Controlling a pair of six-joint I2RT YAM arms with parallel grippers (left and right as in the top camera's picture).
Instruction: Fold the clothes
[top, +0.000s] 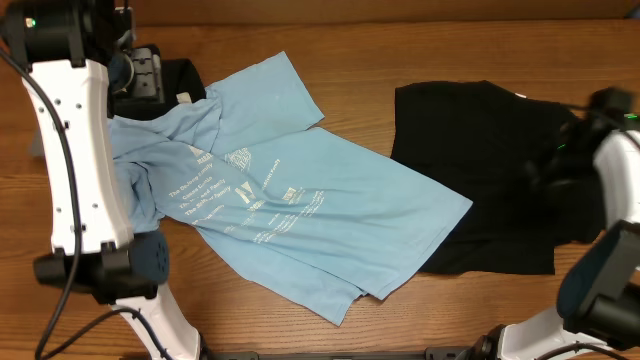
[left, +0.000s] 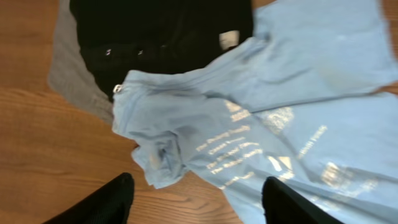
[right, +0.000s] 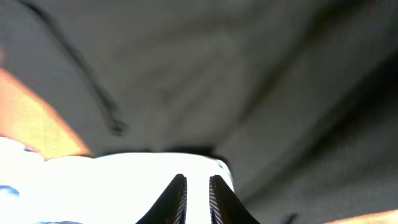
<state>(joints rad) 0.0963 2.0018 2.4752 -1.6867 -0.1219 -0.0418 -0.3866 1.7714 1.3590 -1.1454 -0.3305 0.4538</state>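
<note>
A light blue T-shirt (top: 320, 210) with white print lies spread across the table's middle, its left part bunched up (left: 161, 143). A black shirt (top: 470, 150) lies at the right. My left gripper (left: 196, 186) is open and empty, hovering over the bunched left edge of the blue shirt and bare wood; in the overhead view it sits at the far left (top: 148, 72). My right gripper (top: 545, 172) is over the right part of the black shirt. In the right wrist view its fingers (right: 198, 186) are nearly together, with blurred black cloth (right: 249, 74) close beyond them.
Another black garment (top: 185, 75) with a white tag (left: 229, 39) lies at the back left, partly under the blue shirt, with grey cloth (left: 71, 81) beside it. Bare wooden table (top: 420, 50) shows along the back and front.
</note>
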